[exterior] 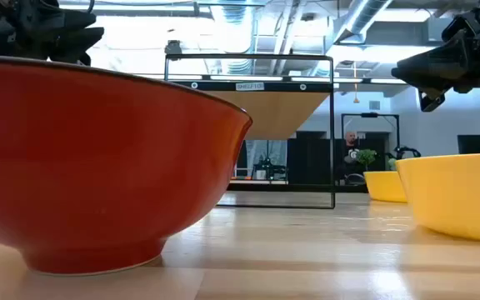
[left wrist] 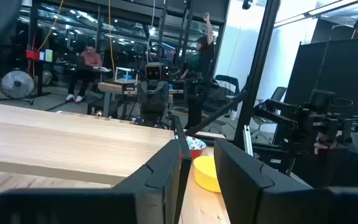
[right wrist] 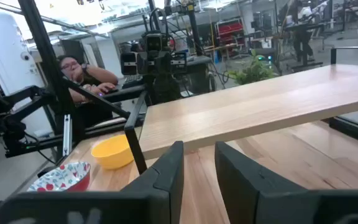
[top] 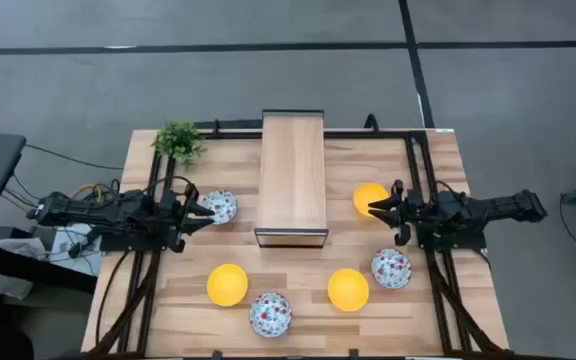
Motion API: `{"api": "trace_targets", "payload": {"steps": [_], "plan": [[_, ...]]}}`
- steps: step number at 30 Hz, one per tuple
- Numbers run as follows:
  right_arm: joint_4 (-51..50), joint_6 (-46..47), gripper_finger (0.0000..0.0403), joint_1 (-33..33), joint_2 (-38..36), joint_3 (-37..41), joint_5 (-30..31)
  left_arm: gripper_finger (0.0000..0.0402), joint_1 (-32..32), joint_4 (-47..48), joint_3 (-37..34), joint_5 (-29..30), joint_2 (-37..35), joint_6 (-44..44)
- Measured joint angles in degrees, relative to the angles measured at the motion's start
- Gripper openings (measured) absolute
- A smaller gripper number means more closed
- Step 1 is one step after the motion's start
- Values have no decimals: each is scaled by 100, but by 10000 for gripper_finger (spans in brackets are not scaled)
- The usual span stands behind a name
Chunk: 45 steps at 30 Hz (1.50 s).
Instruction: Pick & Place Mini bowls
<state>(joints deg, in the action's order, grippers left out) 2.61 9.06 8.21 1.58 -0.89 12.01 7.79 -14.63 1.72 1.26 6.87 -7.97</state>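
Observation:
Six mini bowls stand on the wooden table. Three are yellow [top: 371, 198] [top: 227, 284] [top: 348, 289] and three are floral white [top: 220, 207] [top: 270, 314] [top: 391, 267]. My left gripper [top: 206, 210] hovers at the left rim of the left floral bowl, open by a narrow gap and empty [left wrist: 199, 155]. My right gripper [top: 376, 208] hovers at the right edge of the far yellow bowl, open by a narrow gap and empty [right wrist: 197, 152]. In the low view both grippers [exterior: 65, 37] [exterior: 436, 67] are well above the table.
A wooden shelf [top: 293, 178] with a dark frame stands at the table's middle, between the two arms. A small green potted plant [top: 178, 140] stands at the far left corner. People sit and stand at desks in the room beyond [left wrist: 91, 59] [right wrist: 73, 68].

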Motion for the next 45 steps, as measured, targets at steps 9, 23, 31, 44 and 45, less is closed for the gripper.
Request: {"api": "trace_targets", "payload": {"steps": [9,23,31,44,45], "plan": [[0,208,81,-2,0,0,0,99,0,0,0,0,-2,0],[530,207,81,-7,1,0,102,99,-2,-2,0,0,-2,0],[1114,201,81,-7,2,-536,947,99,-2,-3,0,0,-1,0],[-1350,546,81,-4,925,-2508,1826,99,0,-4,0,0,-2,9],[-1675,652,81,-4,1091,-2677,1940,99,-2,-4,0,0,-2,17]]}}
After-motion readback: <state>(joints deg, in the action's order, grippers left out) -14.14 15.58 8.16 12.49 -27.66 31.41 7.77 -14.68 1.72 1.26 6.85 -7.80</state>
